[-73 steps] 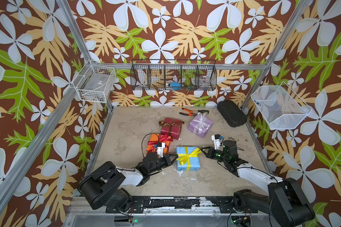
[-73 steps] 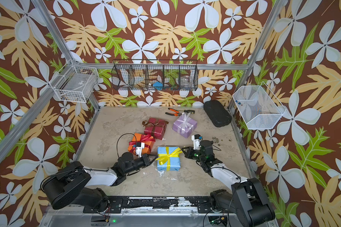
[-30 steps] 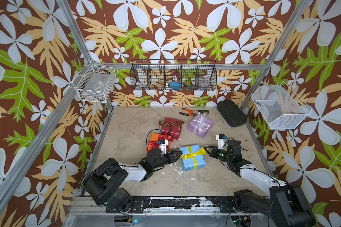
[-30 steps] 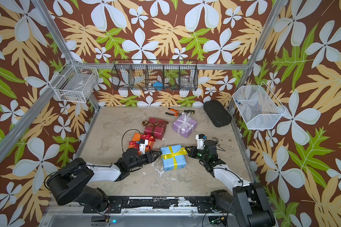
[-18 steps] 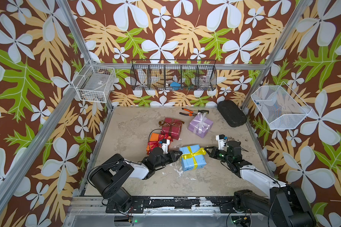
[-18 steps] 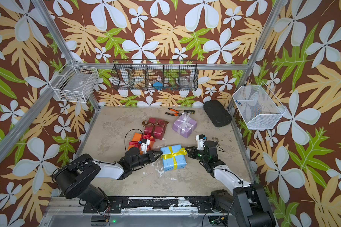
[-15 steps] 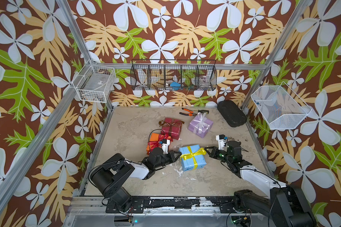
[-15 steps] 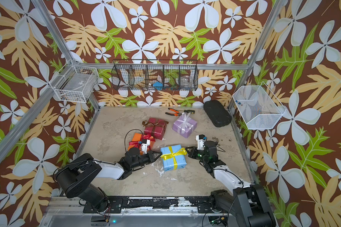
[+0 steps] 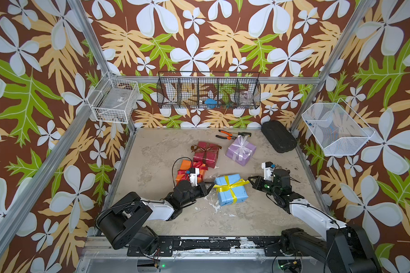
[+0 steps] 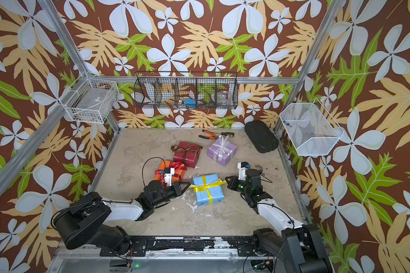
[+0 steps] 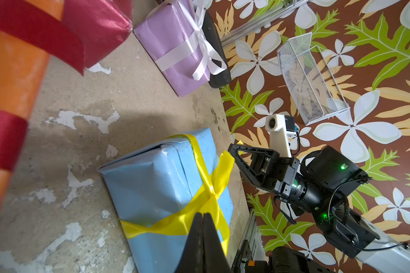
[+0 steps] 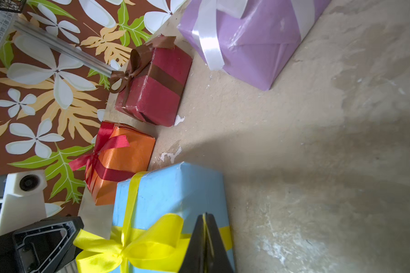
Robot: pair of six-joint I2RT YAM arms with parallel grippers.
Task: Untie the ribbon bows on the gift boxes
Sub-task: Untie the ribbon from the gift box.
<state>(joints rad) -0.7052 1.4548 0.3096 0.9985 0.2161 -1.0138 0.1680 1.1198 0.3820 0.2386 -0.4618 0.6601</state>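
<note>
Light blue glossy paper gift box (image 9: pixel 232 196) is sitting near-centre on the tabletop (image 9: pixel 152 153), closest of the four boxes to both arms (likely why it is being worked first). Its yellow satin ribbon bow (image 9: pixel 230 184) is lying across the top face, knot tied, strands reaching out left and right.

Left claw (image 9: pixel 211 184) is lying low at the box's left edge, pressed together. In the left wrist view its fingertips (image 11: pixel 198 227) are meeting right on a yellow strand, so I am judging it a pinch on the bow's left end, though the strand between the pads is not showing plainly. Right claw (image 9: pixel 249 179) is sitting at the box's right edge, likewise pressed together. The right wrist view is showing a thin yellow line between its fingers (image 12: pixel 197 241), so it is pinching the bow's right tail.

Reasoning: the claws are holding opposite ends so that pulling apart would be slipping the knot while the box is staying between them. A one-sided pull would probably just be dragging the light box.

The others are waiting with bows tied:
- Orange glossy paper box (image 9: pixel 184 165) with red satin ribbon (image 9: pixel 200 165), just far-left of the blue one.
- Dark red glossy paper box (image 9: pixel 206 156) with brown satin ribbon (image 9: pixel 205 147), beyond that.
- Lilac glossy paper box (image 9: pixel 233 151) with white satin ribbon (image 9: pixel 241 144), farther right.

Orange-handled pliers (image 9: pixel 225 136) and black oblong case (image 9: pixel 278 137) are lying along the far edge, clear of the work.
</note>
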